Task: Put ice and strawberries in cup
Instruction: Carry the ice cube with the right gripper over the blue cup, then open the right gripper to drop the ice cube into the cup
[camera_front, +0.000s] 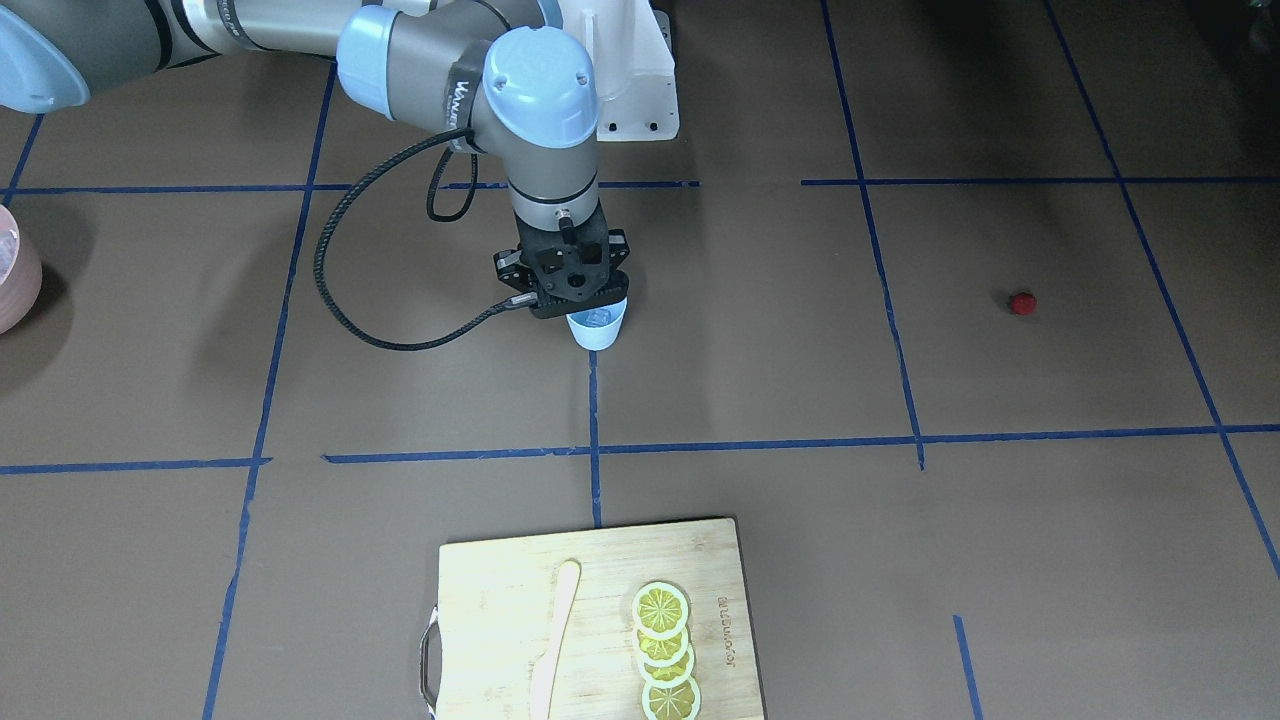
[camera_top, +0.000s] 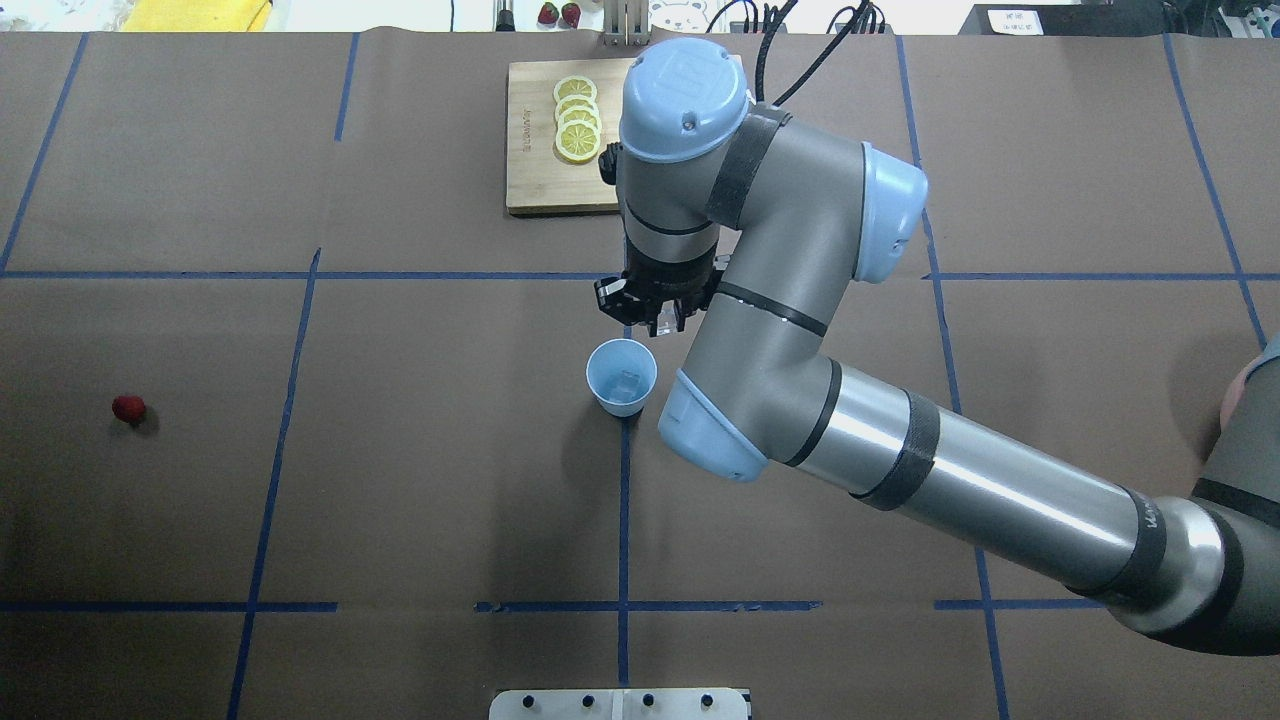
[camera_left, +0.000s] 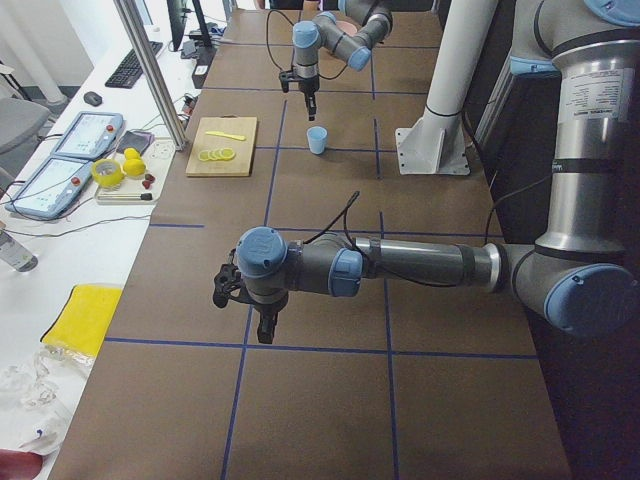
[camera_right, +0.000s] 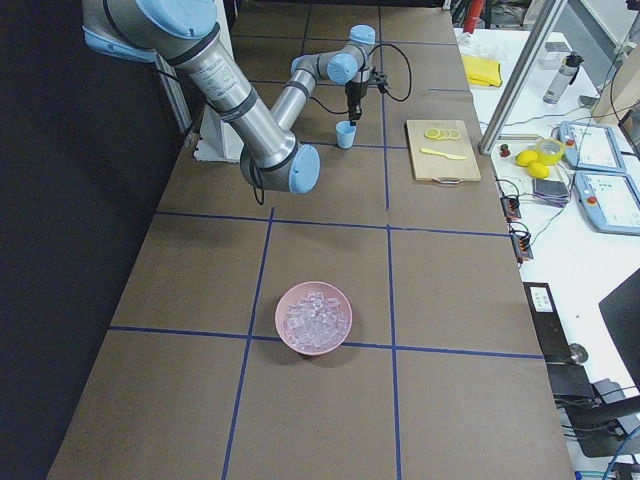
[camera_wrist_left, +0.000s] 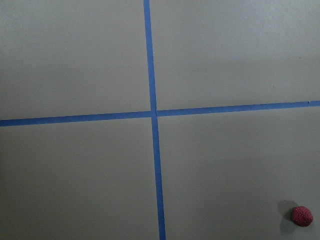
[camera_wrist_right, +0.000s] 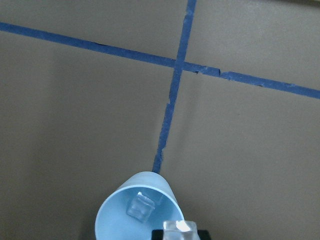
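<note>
The pale blue cup (camera_top: 621, 377) stands upright at the table's middle, with one clear ice cube (camera_wrist_right: 140, 206) lying inside it. My right gripper (camera_top: 655, 320) hangs just above the cup's far rim, shut on a second ice cube (camera_wrist_right: 176, 226). The cup also shows in the front view (camera_front: 598, 328). The tiny red strawberry (camera_top: 128, 408) lies alone on the brown mat, far to the robot's left, and shows in the left wrist view (camera_wrist_left: 302, 216). My left gripper (camera_left: 265, 325) hovers over the mat near it; I cannot tell whether it is open or shut.
A pink bowl (camera_right: 335, 335) full of ice cubes stands far on the robot's right. A wooden cutting board (camera_front: 500, 590) with lemon slices (camera_front: 662, 650) and a pale knife (camera_front: 555, 640) lies across the table. Blue tape lines cross the mat.
</note>
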